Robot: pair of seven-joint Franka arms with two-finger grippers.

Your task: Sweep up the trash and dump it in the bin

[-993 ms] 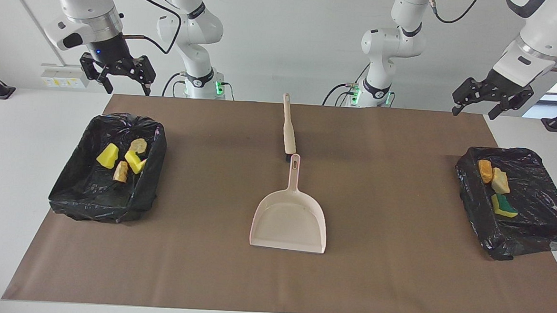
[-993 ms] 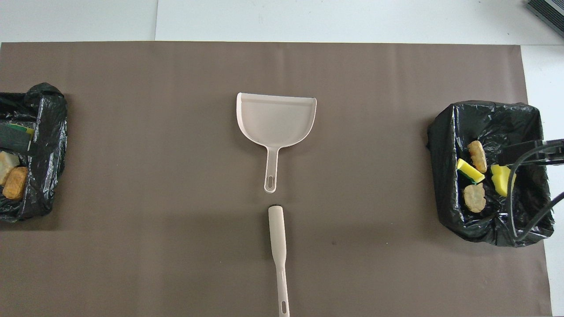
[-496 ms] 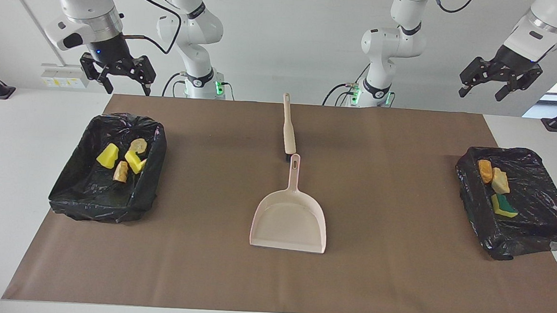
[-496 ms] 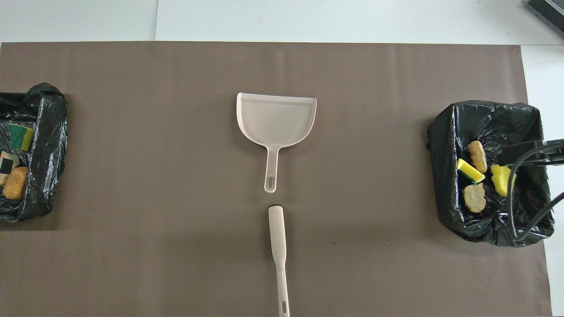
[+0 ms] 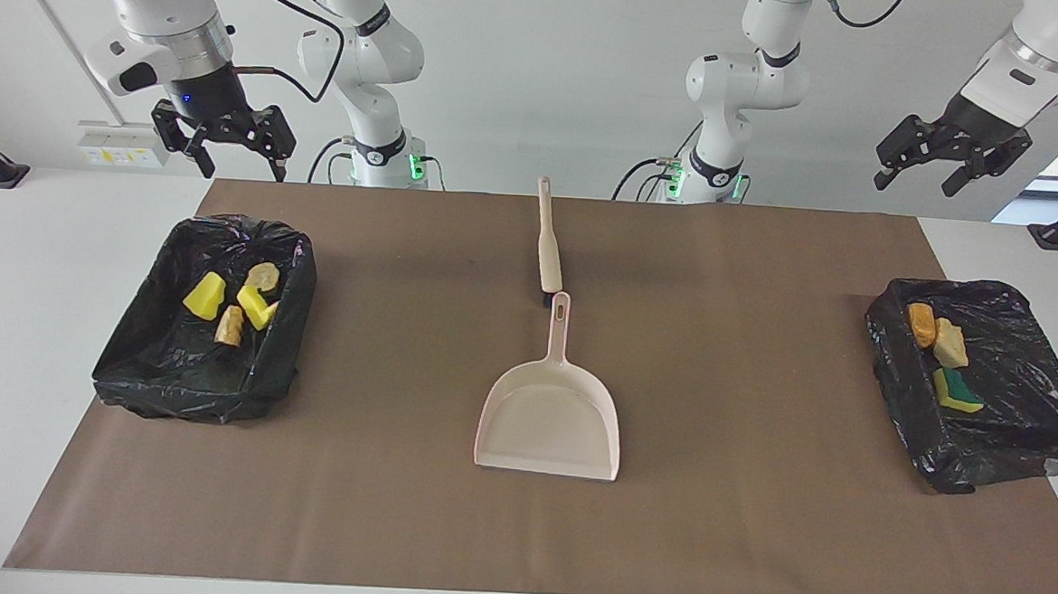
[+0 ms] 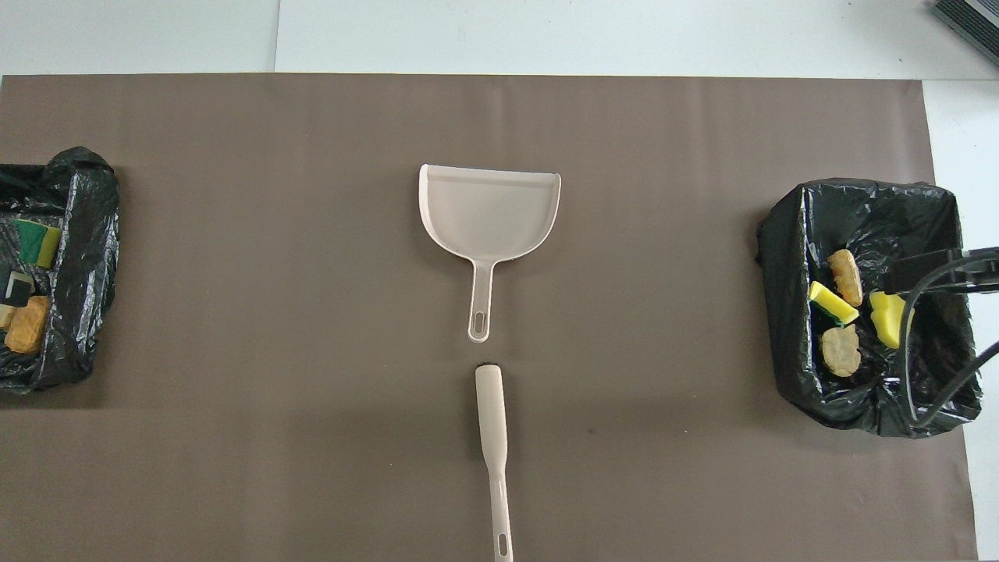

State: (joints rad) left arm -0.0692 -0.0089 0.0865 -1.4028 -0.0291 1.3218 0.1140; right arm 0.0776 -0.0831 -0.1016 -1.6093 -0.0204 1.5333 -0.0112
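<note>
All the trash lies in two black-bagged bins. The bin (image 5: 189, 397) (image 6: 796, 375) at the right arm's end holds several scraps: yellow sponge chunks (image 5: 206, 296) (image 6: 888, 318) and bread-like pieces (image 5: 230, 325) (image 6: 840, 350). The bin (image 5: 982, 457) (image 6: 78, 234) at the left arm's end holds a brown piece (image 5: 921, 324), a beige lump (image 5: 950, 343) and a yellow-and-green sponge (image 5: 957, 390). Mid-mat lies the empty pink dustpan (image 5: 550, 420) (image 6: 488, 211). My right gripper (image 5: 239, 169) hangs open high over its bin. My left gripper (image 5: 915, 183) is open, high over the other end, holding nothing.
A cream brush (image 5: 548, 244) (image 6: 493, 437) lies on the brown mat (image 5: 752, 526), in line with the dustpan's handle and nearer to the robots, its dark end almost touching that handle. Cables (image 6: 936, 269) from the right arm cross over its bin.
My left gripper has moved only slightly, still high over the left arm's end of the table. The right arm, dustpan, brush and scraps have not moved.
</note>
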